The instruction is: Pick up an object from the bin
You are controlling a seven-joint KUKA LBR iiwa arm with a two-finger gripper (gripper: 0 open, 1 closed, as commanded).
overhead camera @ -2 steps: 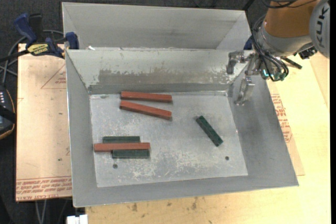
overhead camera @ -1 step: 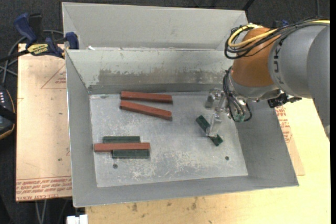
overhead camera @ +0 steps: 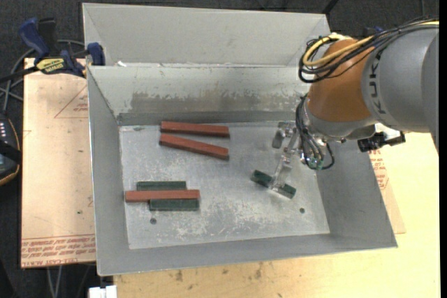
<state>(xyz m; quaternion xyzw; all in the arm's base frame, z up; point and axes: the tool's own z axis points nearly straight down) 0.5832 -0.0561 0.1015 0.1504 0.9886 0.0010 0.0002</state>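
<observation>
Now | tool (overhead camera: 281,180) over small green block (overhead camera: 262,179), state cannot tell | bin floor (overhead camera: 230,220) scuffed grey

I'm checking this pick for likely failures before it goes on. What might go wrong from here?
1. The tool hangs at the right end of the small dark green block, not over its middle. A grip there may let the block pivot or slip out.
2. The block lies close to the bin's right wall, where the arm's wrist comes in. A sideways correction might brush that wall.
</observation>
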